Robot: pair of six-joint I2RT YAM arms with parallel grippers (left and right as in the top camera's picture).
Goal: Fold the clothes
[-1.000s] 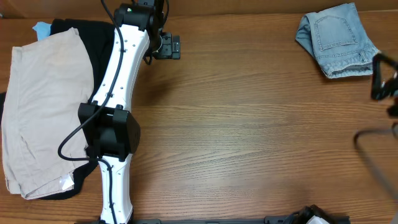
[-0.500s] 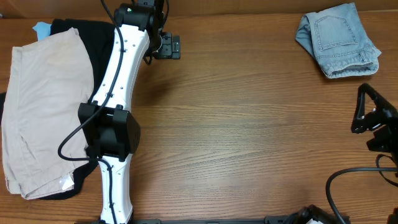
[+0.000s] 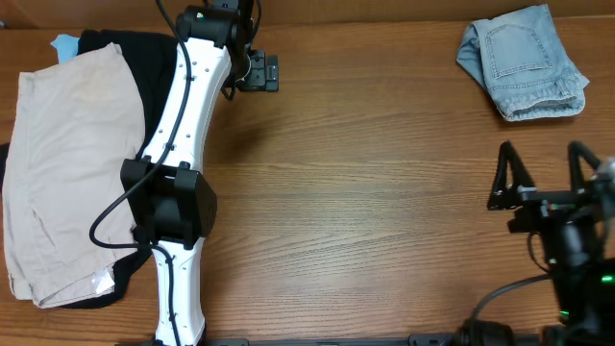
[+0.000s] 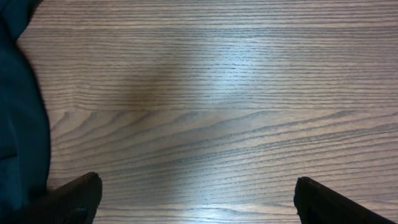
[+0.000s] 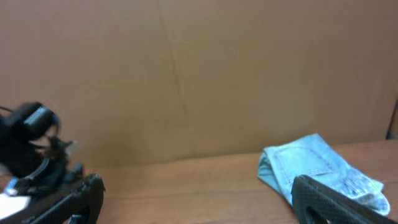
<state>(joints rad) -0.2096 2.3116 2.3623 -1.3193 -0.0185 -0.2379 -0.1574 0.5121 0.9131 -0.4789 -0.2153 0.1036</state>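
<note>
The middle of the table is bare wood, with lots of room to pass. On the left of the frame, the long white left arm blocks the way to the beige shorts. The denim shorts fill the upper right corner, and the right gripper sits below them.

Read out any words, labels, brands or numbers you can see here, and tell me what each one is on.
No text can be read in any view.
White patch at the hem of the beige shorts, perhaps a tag: too small to read.
Denim shorts: stitching only, no lettering visible.
</note>
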